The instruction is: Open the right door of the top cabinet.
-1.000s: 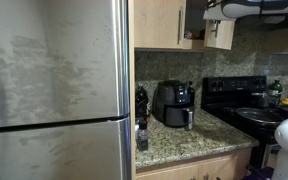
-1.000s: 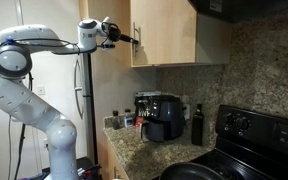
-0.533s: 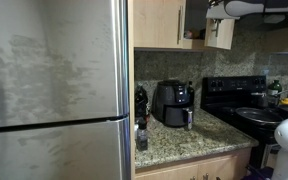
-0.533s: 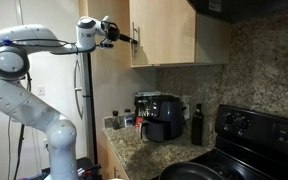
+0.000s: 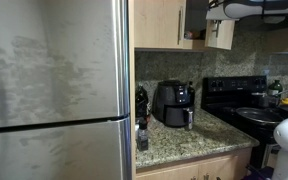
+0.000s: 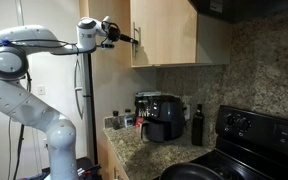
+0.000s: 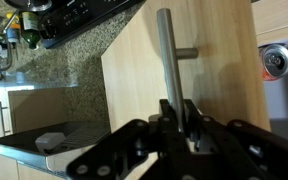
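The top cabinet [image 5: 159, 22] hangs over the counter. Its right door [image 5: 221, 34] stands partly swung out, with a dark gap beside it. In an exterior view the door [image 6: 174, 30] shows its light-tan face, and my gripper [image 6: 127, 38] is at its left edge. In the wrist view the gripper [image 7: 176, 112] is shut on the door's slim metal bar handle [image 7: 165, 55], with the bar between the two fingers. The tan door panel [image 7: 134, 90] fills the middle of that view. The cabinet's inside is partly visible.
A steel fridge [image 5: 54, 90] fills one side. A black air fryer [image 5: 173, 102] and small bottles stand on the speckled granite counter [image 5: 189, 142]. A black stove [image 5: 246, 100] is beside it. A dark bottle [image 6: 196, 125] stands by the wall.
The arm has shifted slightly with the handle in its grip. The door has not moved.
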You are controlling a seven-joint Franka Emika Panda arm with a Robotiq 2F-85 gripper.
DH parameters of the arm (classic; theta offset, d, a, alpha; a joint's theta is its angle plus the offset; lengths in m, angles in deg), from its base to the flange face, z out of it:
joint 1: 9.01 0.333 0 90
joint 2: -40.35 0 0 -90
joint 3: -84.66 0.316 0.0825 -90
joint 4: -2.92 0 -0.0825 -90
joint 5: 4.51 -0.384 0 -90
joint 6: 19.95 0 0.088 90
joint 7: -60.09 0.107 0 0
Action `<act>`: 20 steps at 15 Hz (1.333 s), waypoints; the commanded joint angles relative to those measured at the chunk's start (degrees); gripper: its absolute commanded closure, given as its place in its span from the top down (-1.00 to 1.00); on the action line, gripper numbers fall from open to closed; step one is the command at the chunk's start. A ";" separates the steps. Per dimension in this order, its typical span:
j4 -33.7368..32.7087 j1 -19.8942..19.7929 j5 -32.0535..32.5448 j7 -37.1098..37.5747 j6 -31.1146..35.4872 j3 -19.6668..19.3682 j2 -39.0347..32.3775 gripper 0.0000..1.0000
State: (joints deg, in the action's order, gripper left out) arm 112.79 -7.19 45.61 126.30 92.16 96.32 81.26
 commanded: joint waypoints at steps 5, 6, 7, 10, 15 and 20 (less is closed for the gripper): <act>5.88 -3.59 -1.89 2.63 0.71 -1.59 10.32 -0.92; 6.07 -3.71 -2.30 2.86 0.84 -1.14 10.99 -0.92; 6.46 -4.01 -2.45 2.80 0.88 -0.90 11.75 -0.92; 7.60 -4.74 -3.00 2.86 1.87 -0.69 13.16 -0.92; 6.94 -3.77 -3.00 -1.10 6.23 0.13 8.37 -0.92; 6.32 -5.31 -2.61 -3.02 5.59 -0.10 7.59 -0.92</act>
State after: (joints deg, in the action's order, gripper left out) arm 119.79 -10.39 43.69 124.01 98.49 96.24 89.04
